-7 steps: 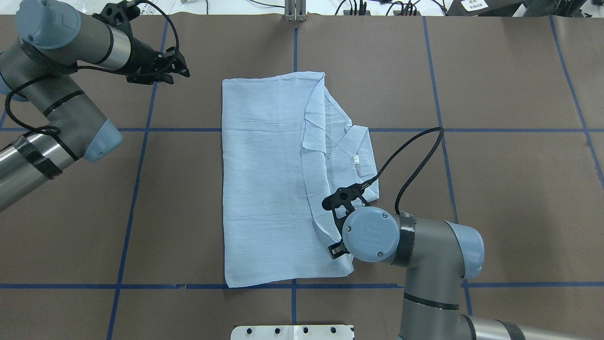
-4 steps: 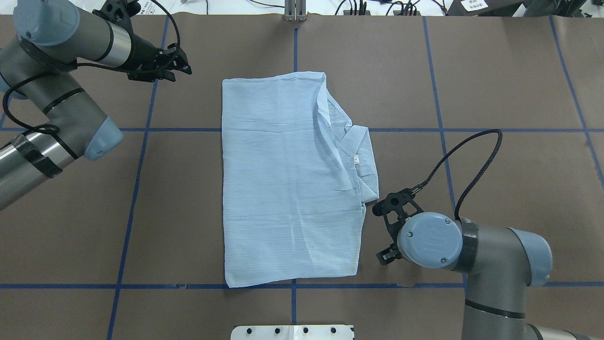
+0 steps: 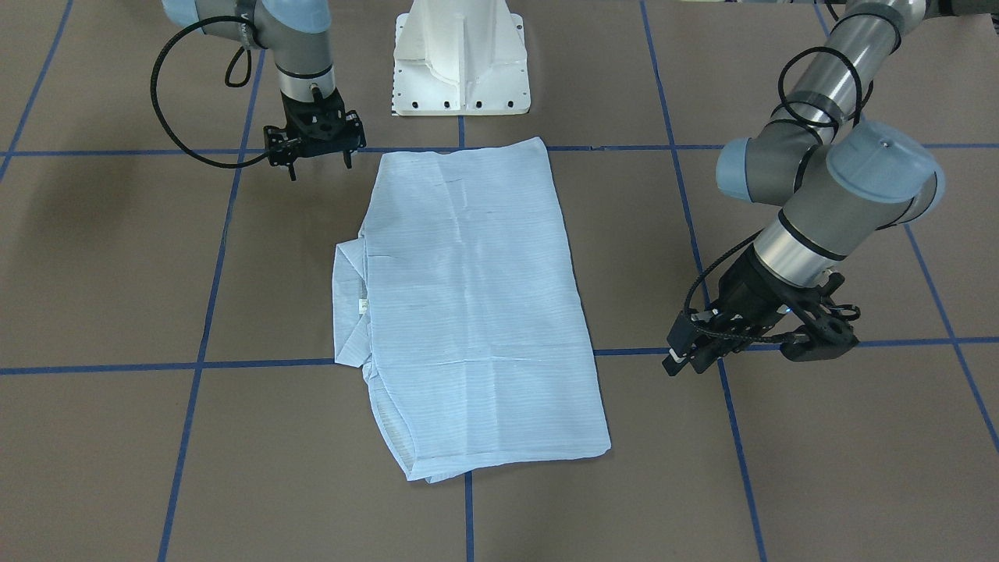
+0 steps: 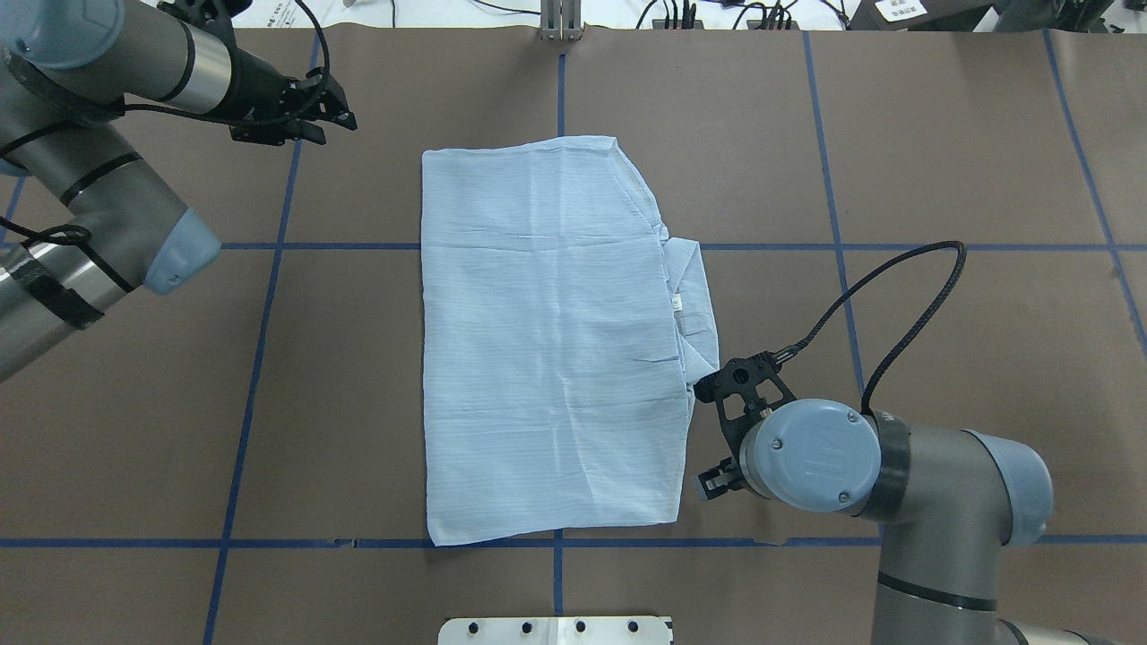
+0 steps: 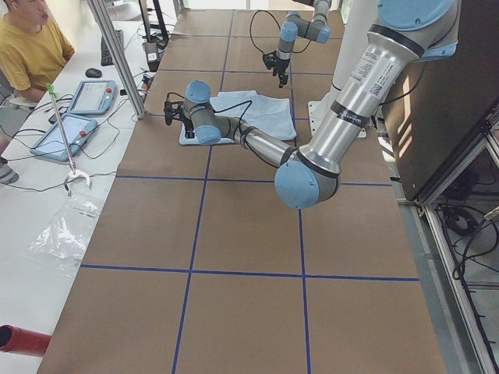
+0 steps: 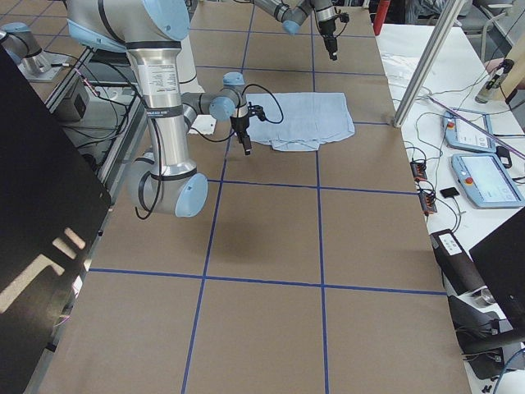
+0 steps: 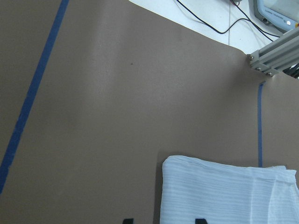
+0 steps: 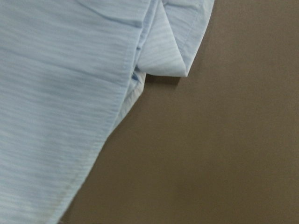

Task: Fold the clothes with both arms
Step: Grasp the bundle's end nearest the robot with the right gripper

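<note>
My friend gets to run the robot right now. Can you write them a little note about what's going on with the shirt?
Left gripper: open, empty, off the shirt's far left corner.
Right gripper: open, empty, beside the shirt's right edge, near the collar.
Shirt: flat on the table, a long rectangle with the collar poking out on the right.
Done: the sides look folded in.
Left: probably folding it shorter, end to end.

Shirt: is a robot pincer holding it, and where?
Nothing is held. The shirt lies loose on the table. The right pincer hangs open beside its collar-side edge, and the left pincer is open off a far corner.
</note>
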Tool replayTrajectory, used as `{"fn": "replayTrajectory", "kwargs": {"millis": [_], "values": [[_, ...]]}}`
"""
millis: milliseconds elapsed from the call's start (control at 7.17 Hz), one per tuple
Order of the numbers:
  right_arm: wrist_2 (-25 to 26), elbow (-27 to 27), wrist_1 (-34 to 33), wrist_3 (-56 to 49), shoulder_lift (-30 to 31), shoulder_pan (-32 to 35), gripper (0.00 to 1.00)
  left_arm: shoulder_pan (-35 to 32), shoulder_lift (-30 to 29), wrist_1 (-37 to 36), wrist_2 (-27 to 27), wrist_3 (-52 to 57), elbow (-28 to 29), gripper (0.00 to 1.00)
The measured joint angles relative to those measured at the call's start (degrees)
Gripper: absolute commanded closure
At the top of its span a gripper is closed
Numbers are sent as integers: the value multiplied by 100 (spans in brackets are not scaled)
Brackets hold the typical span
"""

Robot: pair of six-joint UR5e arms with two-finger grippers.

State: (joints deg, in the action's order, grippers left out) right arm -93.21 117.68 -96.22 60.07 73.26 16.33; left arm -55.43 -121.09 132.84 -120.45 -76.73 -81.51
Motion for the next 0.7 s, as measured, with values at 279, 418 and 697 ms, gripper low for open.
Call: {"fn": "replayTrajectory", "kwargs": {"millis": [279,418,697], "values": [[13,-38,82,2421,-370,-186,0,-17,15,-41,-36,3,-44,46],[36,-140,322,4009,-487,-305,2,-19,20,-45,-39,2,-46,46],[60,-447,984,6403,-564,-411,5,-16,68,-46,-26,0,-55,45]]}}
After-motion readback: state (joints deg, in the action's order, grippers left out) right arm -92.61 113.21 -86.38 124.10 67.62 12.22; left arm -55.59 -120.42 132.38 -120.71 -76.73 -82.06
